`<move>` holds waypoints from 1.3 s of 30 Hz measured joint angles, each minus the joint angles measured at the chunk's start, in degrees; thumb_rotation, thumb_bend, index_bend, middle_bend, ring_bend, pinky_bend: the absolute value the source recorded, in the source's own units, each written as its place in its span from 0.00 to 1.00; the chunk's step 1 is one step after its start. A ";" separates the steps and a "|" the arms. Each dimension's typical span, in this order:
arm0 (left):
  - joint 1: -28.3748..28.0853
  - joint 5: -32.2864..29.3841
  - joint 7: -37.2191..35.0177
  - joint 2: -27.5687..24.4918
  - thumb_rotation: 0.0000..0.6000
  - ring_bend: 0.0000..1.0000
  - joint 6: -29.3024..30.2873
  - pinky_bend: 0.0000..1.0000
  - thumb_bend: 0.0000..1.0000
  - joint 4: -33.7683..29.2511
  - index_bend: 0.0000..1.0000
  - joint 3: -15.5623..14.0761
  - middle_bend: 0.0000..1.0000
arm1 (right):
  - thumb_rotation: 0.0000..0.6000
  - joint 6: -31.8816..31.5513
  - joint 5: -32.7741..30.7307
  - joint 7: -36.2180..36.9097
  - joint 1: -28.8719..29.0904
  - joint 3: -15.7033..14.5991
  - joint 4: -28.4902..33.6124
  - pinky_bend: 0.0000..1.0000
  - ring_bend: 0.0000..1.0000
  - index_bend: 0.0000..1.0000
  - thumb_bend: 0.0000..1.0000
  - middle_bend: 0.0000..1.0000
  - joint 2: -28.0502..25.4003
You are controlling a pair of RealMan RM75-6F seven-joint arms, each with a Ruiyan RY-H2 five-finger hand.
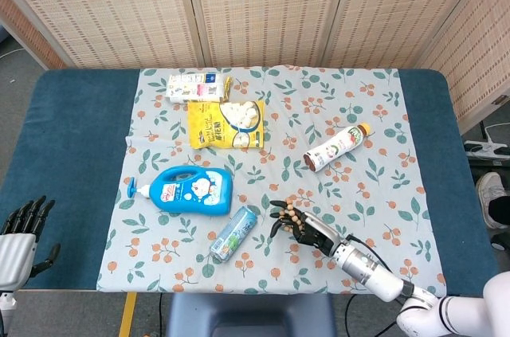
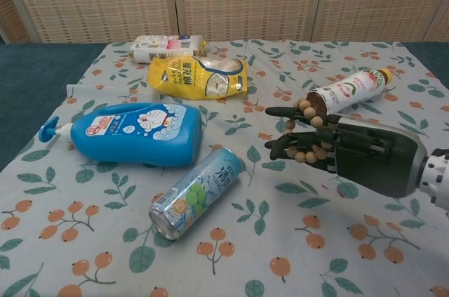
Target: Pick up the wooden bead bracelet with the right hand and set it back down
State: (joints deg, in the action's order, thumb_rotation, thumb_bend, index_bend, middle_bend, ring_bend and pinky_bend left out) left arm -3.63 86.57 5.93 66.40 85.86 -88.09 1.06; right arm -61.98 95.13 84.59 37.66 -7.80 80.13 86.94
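Right hand holds the wooden bead bracelet looped over its extended fingers — beside the can.

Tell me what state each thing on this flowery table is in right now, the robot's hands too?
Wooden bead bracelet: looped over the right hand's fingers, off the cloth.
Right hand: holds the bracelet, fingers extended.
Left hand: over the table's blue left end, holding nothing, fingers apart.
Blue detergent bottle: lying on its side.
Drink can: lying on its side.
Capped drink bottle: lying on its side.
Yellow snack bag: lying flat.
White carton: lying on its side.
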 measured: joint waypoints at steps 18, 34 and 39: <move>-0.22 -0.04 0.49 0.19 1.00 0.00 -0.45 0.14 0.39 -0.11 0.00 -0.06 0.00 | 1.00 -3.76 -8.24 -53.24 -3.95 6.62 -16.37 0.00 0.19 0.50 1.00 0.60 4.75; -0.13 0.01 0.37 0.15 1.00 0.00 -0.19 0.14 0.39 -0.13 0.00 -0.07 0.00 | 0.95 6.62 -14.12 -90.63 -5.85 6.45 -21.12 0.00 0.09 0.14 0.64 0.41 3.82; -0.17 0.04 0.29 0.11 1.00 0.00 -0.25 0.14 0.39 -0.11 0.00 -0.07 0.00 | 0.85 9.16 -17.01 -96.14 -6.28 6.52 -12.50 0.00 0.00 0.00 0.32 0.20 -0.54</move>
State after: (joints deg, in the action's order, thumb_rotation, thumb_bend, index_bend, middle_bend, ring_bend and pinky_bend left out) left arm -3.79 86.61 6.22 66.51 85.61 -88.21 0.98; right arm -52.82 78.12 -11.55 31.38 -1.28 67.62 86.40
